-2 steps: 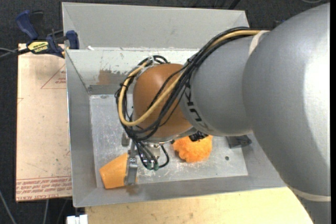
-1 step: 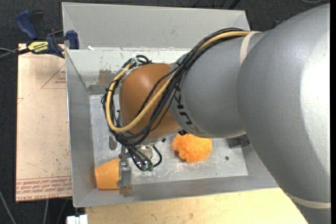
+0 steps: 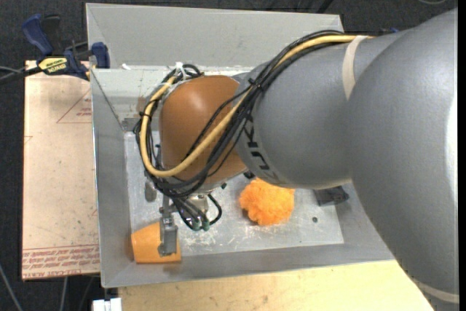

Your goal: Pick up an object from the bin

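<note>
Arm hid most of the grey metal bin; gripper, open or closed unclear, pointed down at orange wedge-shaped block, left of fuzzy orange ball.

Grey arm, brown wrist cover, blk/yel cables

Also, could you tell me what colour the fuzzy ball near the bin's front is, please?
The fuzzy ball is orange, clearest in the camera view.
</note>
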`<action>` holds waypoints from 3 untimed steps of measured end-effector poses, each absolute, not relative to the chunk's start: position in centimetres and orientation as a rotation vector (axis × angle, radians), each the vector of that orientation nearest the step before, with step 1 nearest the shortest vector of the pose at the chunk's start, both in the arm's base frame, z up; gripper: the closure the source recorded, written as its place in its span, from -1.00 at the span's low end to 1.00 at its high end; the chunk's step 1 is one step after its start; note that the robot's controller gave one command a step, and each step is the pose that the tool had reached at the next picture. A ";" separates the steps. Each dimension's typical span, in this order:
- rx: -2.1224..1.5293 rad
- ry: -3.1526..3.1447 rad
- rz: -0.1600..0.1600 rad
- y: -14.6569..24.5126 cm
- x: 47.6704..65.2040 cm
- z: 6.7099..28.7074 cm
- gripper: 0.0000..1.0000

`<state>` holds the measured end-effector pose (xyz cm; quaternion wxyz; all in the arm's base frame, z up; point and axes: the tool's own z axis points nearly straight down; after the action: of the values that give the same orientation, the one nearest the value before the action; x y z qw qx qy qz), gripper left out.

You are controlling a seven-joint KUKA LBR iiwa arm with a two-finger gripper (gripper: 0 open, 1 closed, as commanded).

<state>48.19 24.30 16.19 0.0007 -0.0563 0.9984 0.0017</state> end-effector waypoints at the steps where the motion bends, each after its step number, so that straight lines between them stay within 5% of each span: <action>1: -0.178 3.133 0.007 25.2 48.3 7.9 -1.00; 2: -0.349 3.094 0.018 25.6 48.9 5.6 1.00; 3: -0.500 3.086 0.013 25.4 48.4 6.1 1.00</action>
<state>48.42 25.45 6.08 0.0079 -0.1601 0.9871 0.0041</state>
